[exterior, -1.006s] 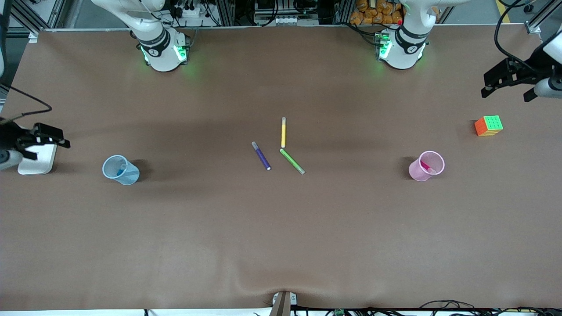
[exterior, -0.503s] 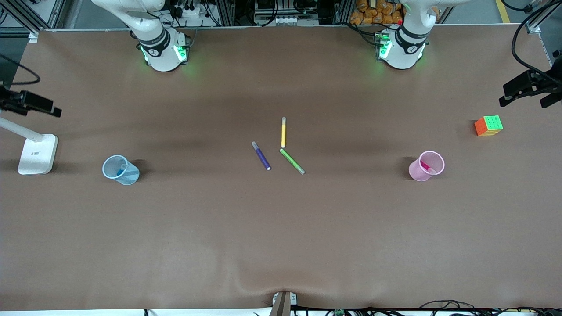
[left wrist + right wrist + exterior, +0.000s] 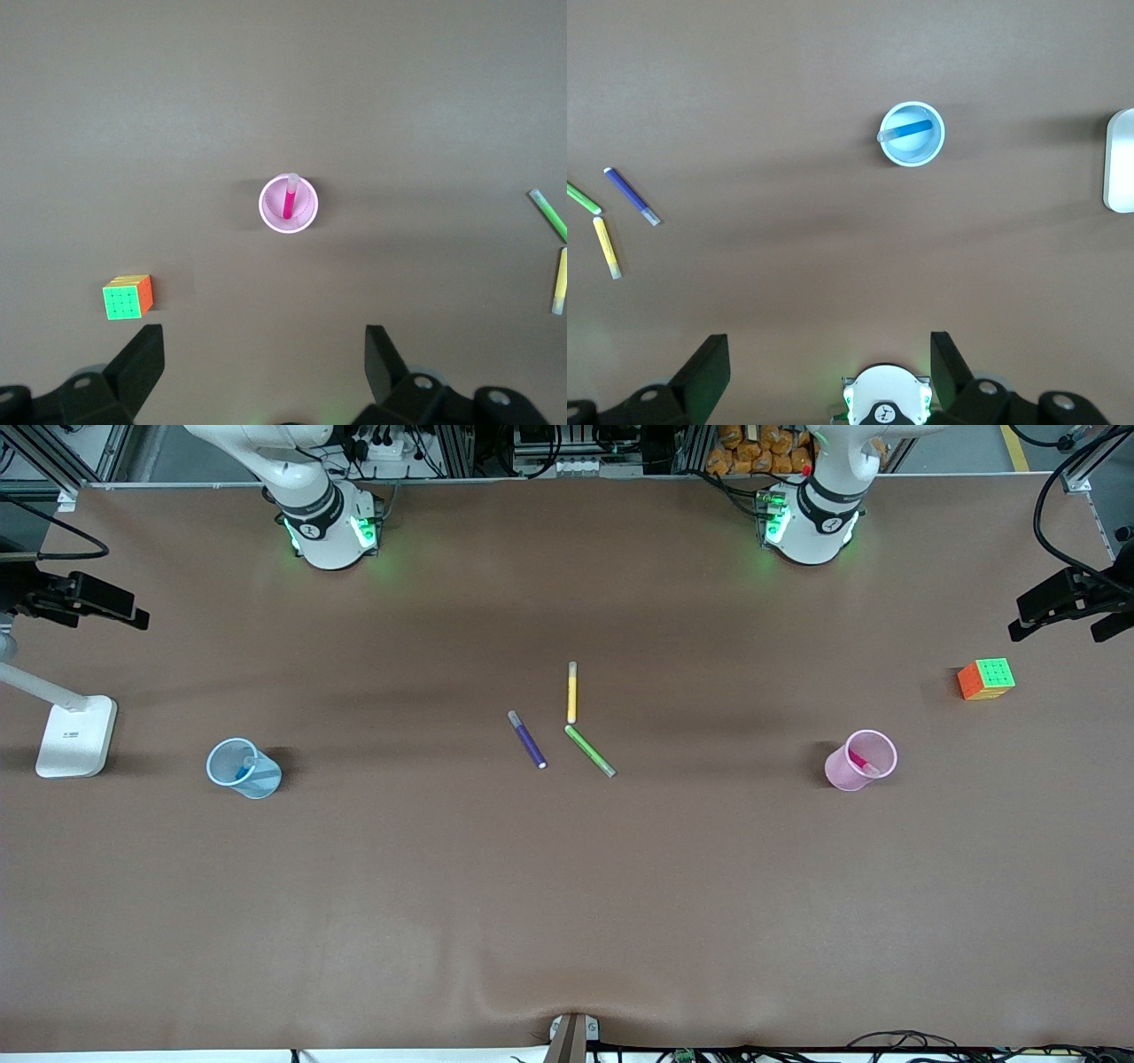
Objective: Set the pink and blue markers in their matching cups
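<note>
The pale blue cup (image 3: 244,769) stands toward the right arm's end of the table, with the blue marker (image 3: 242,765) inside it. It also shows in the right wrist view (image 3: 912,134), where the blue marker (image 3: 908,130) leans across it. The pale pink cup (image 3: 859,760) stands toward the left arm's end and holds the pink marker (image 3: 858,760). The left wrist view also shows this cup (image 3: 288,203) and marker (image 3: 288,199). My left gripper (image 3: 1063,613) (image 3: 263,363) is open and empty, high over its table end. My right gripper (image 3: 89,602) (image 3: 830,363) is open and empty, high over its end.
A purple pen (image 3: 527,740), a yellow pen (image 3: 572,693) and a green pen (image 3: 590,751) lie at the table's middle. A colour cube (image 3: 986,678) sits near the left arm's end. A white lamp base (image 3: 75,737) stands near the blue cup.
The right gripper has risen, and the left has drawn back slightly toward its table end. The right gripper moved from over the lamp base toward the robots' side. Cups and markers have not moved.
</note>
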Motion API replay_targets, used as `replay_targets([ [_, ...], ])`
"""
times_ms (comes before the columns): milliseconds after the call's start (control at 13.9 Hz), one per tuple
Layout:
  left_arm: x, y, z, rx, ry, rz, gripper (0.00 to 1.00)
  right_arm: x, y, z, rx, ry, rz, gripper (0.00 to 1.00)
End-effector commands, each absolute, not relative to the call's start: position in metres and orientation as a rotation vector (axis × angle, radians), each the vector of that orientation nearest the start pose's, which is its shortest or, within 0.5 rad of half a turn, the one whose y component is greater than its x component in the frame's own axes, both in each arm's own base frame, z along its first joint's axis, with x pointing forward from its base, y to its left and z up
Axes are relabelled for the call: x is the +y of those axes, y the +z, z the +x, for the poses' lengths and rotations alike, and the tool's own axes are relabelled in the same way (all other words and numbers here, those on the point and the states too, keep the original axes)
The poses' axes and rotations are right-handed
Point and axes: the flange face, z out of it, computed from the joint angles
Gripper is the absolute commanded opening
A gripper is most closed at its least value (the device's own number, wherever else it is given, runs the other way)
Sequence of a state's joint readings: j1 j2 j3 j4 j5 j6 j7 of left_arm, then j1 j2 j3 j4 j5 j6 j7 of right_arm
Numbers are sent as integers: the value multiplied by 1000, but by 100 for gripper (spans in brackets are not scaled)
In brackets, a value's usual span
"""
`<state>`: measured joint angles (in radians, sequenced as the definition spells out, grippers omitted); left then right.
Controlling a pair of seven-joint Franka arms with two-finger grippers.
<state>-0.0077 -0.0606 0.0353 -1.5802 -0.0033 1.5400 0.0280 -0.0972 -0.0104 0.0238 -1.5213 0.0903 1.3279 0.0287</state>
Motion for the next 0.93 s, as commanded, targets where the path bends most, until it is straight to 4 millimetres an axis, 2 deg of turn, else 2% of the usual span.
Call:
replay_targets([
  [0, 13, 652, 529, -32, -38, -3139, 100, -15, 647, 523, 107, 222, -3134, 100],
  [72, 13, 654, 529, -22, -43, -3137, 100, 0, 647, 527, 52, 187, -3204, 100],
  [215, 14, 653, 529, -18, -40, -3129, 100, 2, 645, 528, 54, 176, -3210, 100],
  [431, 12, 652, 530, -13, -38, -3128, 100, -8, 647, 536, 81, 90, -3174, 100],
  [575, 12, 650, 531, -13, -33, -3125, 100, -18, 634, 540, 113, 113, -3138, 100],
  [862, 12, 651, 531, -13, -36, -3125, 100, -26, 631, 538, 142, 127, -3092, 100],
])
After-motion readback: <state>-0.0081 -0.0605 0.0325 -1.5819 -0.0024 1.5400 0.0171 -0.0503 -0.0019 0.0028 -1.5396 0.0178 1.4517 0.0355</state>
